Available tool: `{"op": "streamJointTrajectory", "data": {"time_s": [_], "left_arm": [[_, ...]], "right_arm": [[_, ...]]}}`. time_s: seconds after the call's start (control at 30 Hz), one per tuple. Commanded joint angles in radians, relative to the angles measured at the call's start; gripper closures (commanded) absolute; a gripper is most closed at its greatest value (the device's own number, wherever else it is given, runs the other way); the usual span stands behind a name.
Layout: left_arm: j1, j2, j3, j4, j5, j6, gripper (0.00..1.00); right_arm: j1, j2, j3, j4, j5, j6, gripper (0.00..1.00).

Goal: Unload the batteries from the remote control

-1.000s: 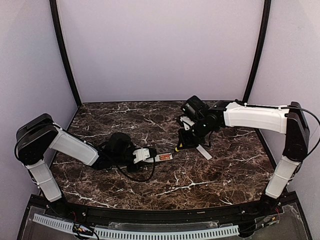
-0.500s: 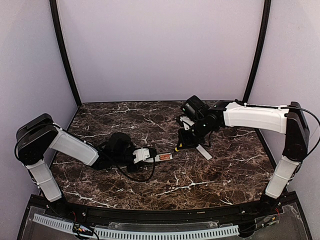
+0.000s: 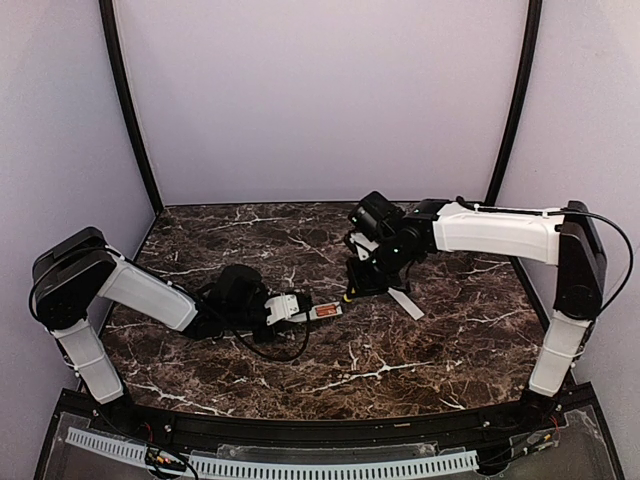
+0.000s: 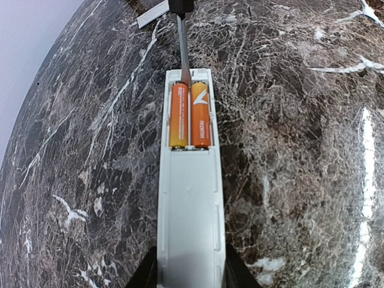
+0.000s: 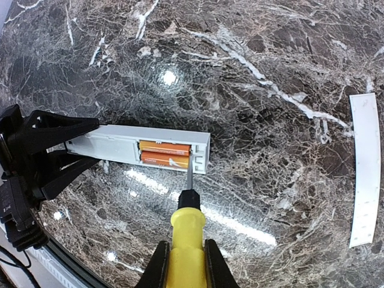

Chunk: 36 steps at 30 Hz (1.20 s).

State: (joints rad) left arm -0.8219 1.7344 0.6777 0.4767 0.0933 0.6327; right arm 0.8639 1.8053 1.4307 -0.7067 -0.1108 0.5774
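The white remote control point(image 4: 191, 204) lies back side up with its recess uncovered. Two orange batteries point(image 4: 179, 114) point(image 4: 201, 114) sit side by side in it. My left gripper point(image 4: 191, 267) is shut on the remote's near end, one finger on each long side. My right gripper point(image 5: 185, 255) is shut on a yellow-handled screwdriver point(image 5: 187, 231). Its thin blade point(image 5: 190, 173) reaches the end of the nearer battery point(image 5: 165, 159), beside the remote's end wall. In the top view the left gripper point(image 3: 291, 308), the remote point(image 3: 324, 312) and the right gripper point(image 3: 358, 280) meet mid-table.
A flat white strip point(image 5: 364, 168) lies on the dark marble to the right of the remote, also seen as a white strip point(image 3: 407, 303) in the top view. Purple walls and black posts close in the table on three sides.
The right arm has shifted a little left, bringing the screwdriver closer over the remote's end. The left arm and remote have barely moved.
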Motion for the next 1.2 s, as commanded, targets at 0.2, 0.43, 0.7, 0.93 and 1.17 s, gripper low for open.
{"op": "streamJointTrajectory", "data": {"time_s": [0.2,0.43,0.7,0.93,1.17], "left_arm": [[-0.017,-0.031,-0.004,0.017,0.056,0.014,0.99],[-0.016,-0.030,-0.007,0.017,0.060,0.018,1.00],[-0.017,-0.031,-0.014,0.017,0.098,0.026,1.00],[-0.017,-0.039,-0.031,0.043,0.128,0.022,1.00],[-0.017,-0.049,-0.041,0.052,0.155,0.014,1.00]], "right_arm": [[0.037,0.063,0.015,0.015,-0.002,-0.013,1.00],[0.037,0.039,-0.010,0.036,0.027,-0.028,1.00],[0.034,-0.036,-0.095,0.138,-0.052,-0.076,1.00],[0.032,-0.093,-0.192,0.211,-0.155,-0.083,1.00],[0.032,-0.137,-0.269,0.256,-0.207,-0.089,1.00]]}}
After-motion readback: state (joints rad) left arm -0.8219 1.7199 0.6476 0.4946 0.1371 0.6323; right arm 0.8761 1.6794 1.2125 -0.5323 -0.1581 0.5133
